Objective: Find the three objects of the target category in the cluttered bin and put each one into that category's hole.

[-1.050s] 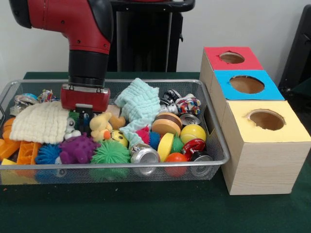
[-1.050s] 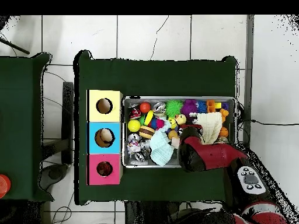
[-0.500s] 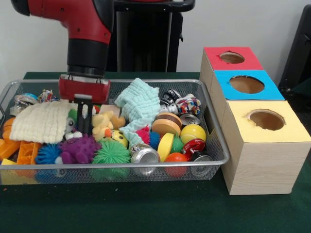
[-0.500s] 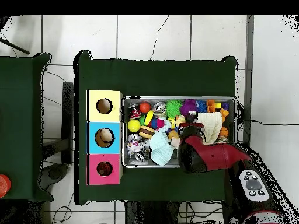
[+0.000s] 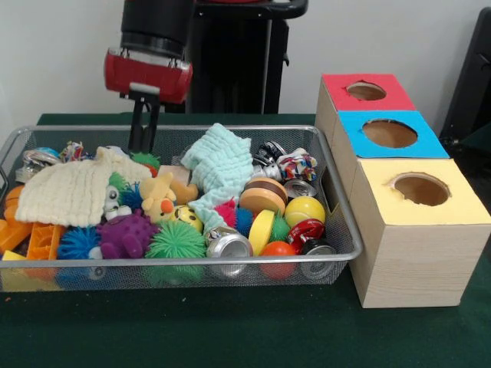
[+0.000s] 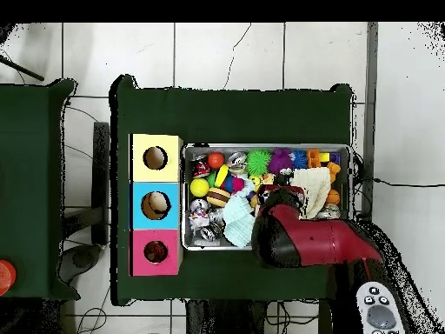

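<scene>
The dark green table [image 5: 230, 337] carries two containers side by side. The long wooden box [image 5: 406, 230] has three round holes on top – a yellow panel [image 5: 453, 203] nearest the camera, a blue panel [image 5: 418, 142] in the middle, a red panel [image 5: 380, 96] at the far end. In the overhead view something pale lies inside the blue hole; the yellow hole also looks pale inside, and the red one looks dark.

The silver wire-mesh bin [image 5: 176, 264] is full. A cream knitted cloth [image 5: 65, 192] lies at its left end, with orange plastic pieces [image 5: 34, 239] in front of it. A mint-green waffle cloth [image 5: 219, 170] is piled in the middle. Along the front rim sit a purple spiky ball [image 5: 123, 236], a green spiky ball [image 5: 176, 241] and a silver drink can [image 5: 228, 245]. A yellow ball [image 5: 304, 211] rests toward the right end, and a yellow plush duck [image 5: 159, 198] sits in the centre.

The red and black gripper [image 5: 143, 138] hangs above the bin – its two black fingers [image 5: 138, 126] stand narrow, close together, holding nothing.
</scene>
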`<move>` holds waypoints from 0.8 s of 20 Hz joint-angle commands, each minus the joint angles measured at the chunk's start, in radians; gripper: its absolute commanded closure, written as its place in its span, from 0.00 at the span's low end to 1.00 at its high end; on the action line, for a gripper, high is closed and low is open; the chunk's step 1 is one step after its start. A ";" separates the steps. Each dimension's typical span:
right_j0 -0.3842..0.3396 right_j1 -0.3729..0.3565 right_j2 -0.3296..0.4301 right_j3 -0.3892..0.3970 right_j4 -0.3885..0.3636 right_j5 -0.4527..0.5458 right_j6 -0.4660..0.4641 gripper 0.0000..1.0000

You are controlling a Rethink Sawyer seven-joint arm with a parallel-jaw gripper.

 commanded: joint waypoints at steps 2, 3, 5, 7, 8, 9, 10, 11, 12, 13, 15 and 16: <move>0.035 -0.114 0.018 0.112 0.063 0.152 0.082 1.00; 0.035 -0.110 0.012 0.116 0.057 0.138 0.087 1.00; 0.033 -0.098 0.010 0.115 0.050 0.122 0.090 1.00; 0.019 -0.075 0.019 0.110 0.043 0.095 0.092 1.00; 0.007 -0.061 0.030 0.106 0.040 0.079 0.092 1.00; -0.016 -0.039 0.053 0.098 0.032 0.062 0.083 1.00; -0.023 -0.024 0.060 0.088 0.025 0.050 0.080 1.00; -0.029 -0.009 0.067 0.079 0.018 0.037 0.077 1.00; -0.031 -0.001 0.069 0.072 0.014 0.025 0.078 1.00; -0.026 0.014 0.065 0.059 0.008 0.014 0.077 1.00; -0.015 0.029 0.058 0.038 0.004 0.003 0.078 1.00; -0.013 0.034 0.055 0.032 0.004 0.001 0.078 1.00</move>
